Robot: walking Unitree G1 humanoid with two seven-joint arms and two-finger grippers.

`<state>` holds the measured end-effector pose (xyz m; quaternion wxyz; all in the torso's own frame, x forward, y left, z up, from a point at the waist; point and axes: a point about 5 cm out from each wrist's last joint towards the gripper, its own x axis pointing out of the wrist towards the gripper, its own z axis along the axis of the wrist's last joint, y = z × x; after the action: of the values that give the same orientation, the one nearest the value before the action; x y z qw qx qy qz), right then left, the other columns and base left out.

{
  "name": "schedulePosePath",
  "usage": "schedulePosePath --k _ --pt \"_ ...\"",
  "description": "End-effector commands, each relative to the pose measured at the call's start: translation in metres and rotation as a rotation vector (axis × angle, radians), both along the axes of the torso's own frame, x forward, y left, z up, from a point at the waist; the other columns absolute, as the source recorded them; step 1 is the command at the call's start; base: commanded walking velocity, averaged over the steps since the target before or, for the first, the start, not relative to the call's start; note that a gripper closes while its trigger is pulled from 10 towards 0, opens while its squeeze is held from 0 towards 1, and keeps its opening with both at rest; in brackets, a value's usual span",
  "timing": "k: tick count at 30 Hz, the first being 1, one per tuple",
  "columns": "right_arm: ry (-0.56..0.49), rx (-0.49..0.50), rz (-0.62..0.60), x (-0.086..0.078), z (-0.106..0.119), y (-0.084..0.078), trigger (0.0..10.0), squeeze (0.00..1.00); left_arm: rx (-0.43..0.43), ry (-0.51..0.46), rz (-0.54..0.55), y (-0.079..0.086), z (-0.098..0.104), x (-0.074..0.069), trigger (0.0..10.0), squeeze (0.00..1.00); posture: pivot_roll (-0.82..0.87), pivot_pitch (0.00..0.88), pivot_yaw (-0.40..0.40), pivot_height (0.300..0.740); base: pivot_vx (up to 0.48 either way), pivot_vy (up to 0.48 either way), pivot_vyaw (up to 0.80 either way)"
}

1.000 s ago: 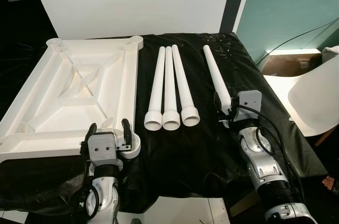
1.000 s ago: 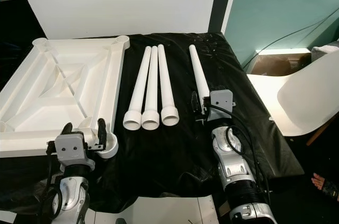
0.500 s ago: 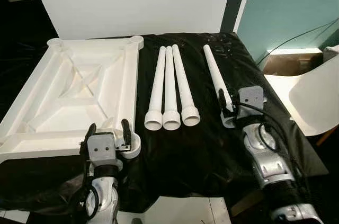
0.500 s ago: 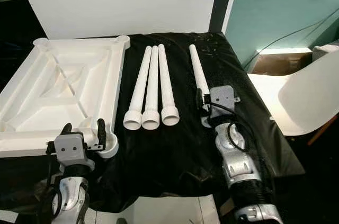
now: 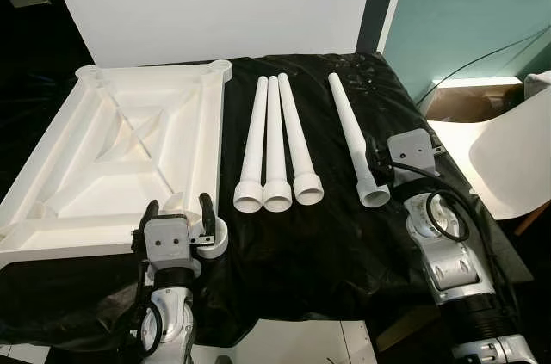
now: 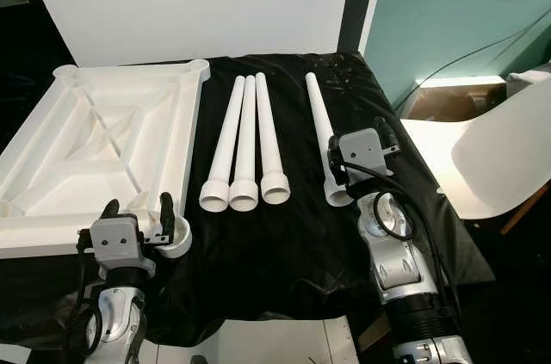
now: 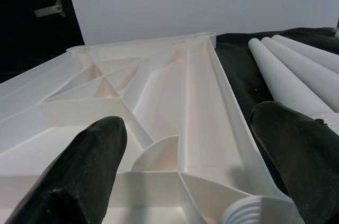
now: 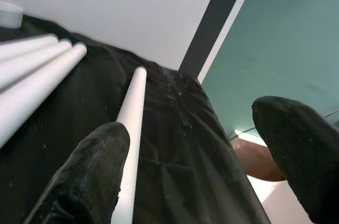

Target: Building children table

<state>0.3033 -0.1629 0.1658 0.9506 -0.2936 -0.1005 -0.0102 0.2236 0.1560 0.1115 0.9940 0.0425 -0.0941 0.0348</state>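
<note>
Left end effector (image 5: 176, 212) nearest, fingers spread wide, empty, straddling threaded corner socket (image 5: 213, 236) of upturned tabletop (image 5: 129, 153).

Right end effector (image 8: 196, 166) wide open, holding nothing, just beside wide end of lone leg (image 5: 351, 130); one finger overlaps it in wrist view.

Three legs (image 5: 276, 140) lie side by side between tabletop and lone leg, on black-draped surface (image 5: 327, 252).

Risk: round leg rolls if nudged off-centre on closing; pinch near end lets it tip.

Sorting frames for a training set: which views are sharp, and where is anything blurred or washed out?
Left eye view: sharp and evenly lit, white table top detail faint against its own brightness. Left wrist view: black fingers soft up close. Right wrist view: the lone leg reads clearly, fingers blurred.
</note>
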Motion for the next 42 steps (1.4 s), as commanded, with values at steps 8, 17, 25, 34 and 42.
schedulePosePath --k 8,17,25,34,42 --pt "0.123 -0.188 0.21 -0.023 0.0 0.015 10.0 0.0 -0.041 0.011 0.056 -0.001 -0.003 0.0 10.0 0.0 -0.01 0.0 0.015 0.74 0.0 0.0 0.0" --pt "0.287 -0.367 0.237 -0.031 0.005 0.007 10.0 0.0 -0.038 0.017 0.045 -0.002 -0.003 0.001 10.0 0.0 -0.03 0.0 0.017 0.74 0.0 0.0 0.0" --pt "0.419 -0.431 0.252 -0.038 0.003 0.001 10.0 0.0 -0.038 0.016 0.043 -0.002 -0.003 0.001 10.0 0.0 -0.03 0.0 0.011 0.74 0.0 0.0 0.0" --pt "0.498 -0.485 0.218 -0.035 -0.006 -0.004 10.0 0.0 -0.04 0.018 0.048 -0.003 -0.004 -0.001 10.0 0.0 -0.02 0.0 0.005 0.74 0.0 0.0 0.0" --pt "0.514 -0.536 0.181 -0.028 -0.003 -0.013 10.0 0.0 -0.038 0.019 0.053 -0.001 -0.004 -0.002 10.0 0.0 -0.02 0.0 0.003 0.74 0.0 0.0 0.0"
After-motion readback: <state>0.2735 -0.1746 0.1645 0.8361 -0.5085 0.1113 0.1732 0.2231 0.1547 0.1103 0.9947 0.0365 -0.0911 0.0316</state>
